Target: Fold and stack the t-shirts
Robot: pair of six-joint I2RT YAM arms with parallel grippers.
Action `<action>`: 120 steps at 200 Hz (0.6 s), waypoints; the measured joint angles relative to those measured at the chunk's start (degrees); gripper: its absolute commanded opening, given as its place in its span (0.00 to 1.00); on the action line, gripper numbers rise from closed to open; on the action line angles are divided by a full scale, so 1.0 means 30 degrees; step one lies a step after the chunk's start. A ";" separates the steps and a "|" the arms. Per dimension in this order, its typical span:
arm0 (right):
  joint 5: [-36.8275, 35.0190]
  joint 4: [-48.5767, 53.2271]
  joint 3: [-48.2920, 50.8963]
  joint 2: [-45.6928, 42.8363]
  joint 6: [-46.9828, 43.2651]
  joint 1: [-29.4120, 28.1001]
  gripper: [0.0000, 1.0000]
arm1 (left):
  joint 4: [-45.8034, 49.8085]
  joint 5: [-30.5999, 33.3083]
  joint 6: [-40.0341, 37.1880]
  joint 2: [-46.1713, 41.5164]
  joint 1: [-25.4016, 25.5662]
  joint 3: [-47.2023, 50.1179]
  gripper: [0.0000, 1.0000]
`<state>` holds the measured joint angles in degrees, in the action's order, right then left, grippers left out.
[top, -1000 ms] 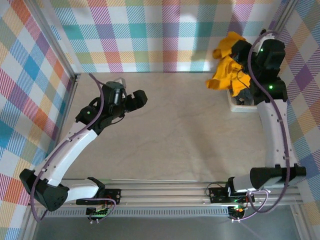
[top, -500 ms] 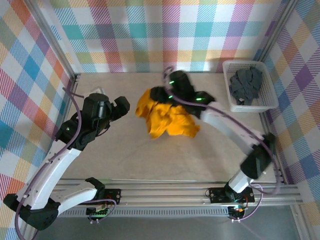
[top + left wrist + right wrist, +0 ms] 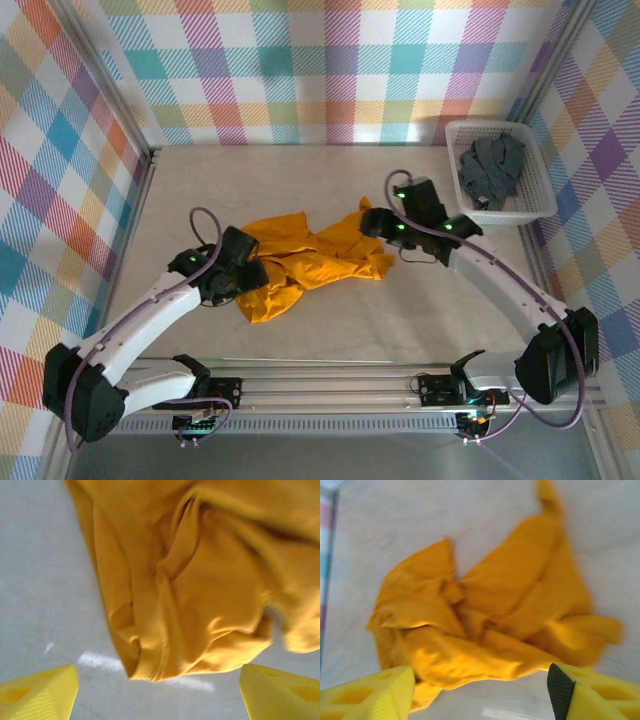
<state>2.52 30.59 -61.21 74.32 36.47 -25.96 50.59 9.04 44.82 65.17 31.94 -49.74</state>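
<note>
Ahead of spread, empty left fingers [image 3: 35, 690] and right fingers [image 3: 370, 692] lies the orange-yellow t-shirt [image 3: 310, 255].

Work cell, plaid-lined enclosure.
Pale marbled worktop [image 3: 330, 320]; pastel check walls [image 3: 320, 70] on three sides; aluminium rail [image 3: 330, 385] along near edge.

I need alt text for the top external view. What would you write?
A crumpled orange-yellow t-shirt lies on the table, with the left claw at its left edge and the right claw at its right end. A dark grey t-shirt sits in a white basket at the far right.
</note>
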 measured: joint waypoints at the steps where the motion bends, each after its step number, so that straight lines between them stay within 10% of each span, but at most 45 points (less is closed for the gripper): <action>1: -0.0007 0.0022 0.0073 -0.0007 0.0000 0.0066 0.70 | 0.0007 -0.0022 0.0015 0.0044 0.0029 0.0073 0.84; 76: 0.1137 0.0765 0.4656 0.1821 0.0641 0.1668 0.67 | -0.2674 -0.0568 0.0962 0.4116 0.2076 0.2288 0.85; 100: 0.1435 0.0102 0.4954 0.2703 0.1005 0.1690 0.67 | -0.3927 -0.0277 0.1268 0.6054 0.2353 0.2288 0.65; 120: 0.1515 -0.0357 0.5268 0.3024 0.1275 0.1719 0.65 | -0.4677 0.0342 0.1654 0.6601 0.2426 0.2266 0.30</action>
<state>7.07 29.52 -45.41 83.40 40.29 -20.80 36.56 10.07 49.78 84.97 39.22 -42.94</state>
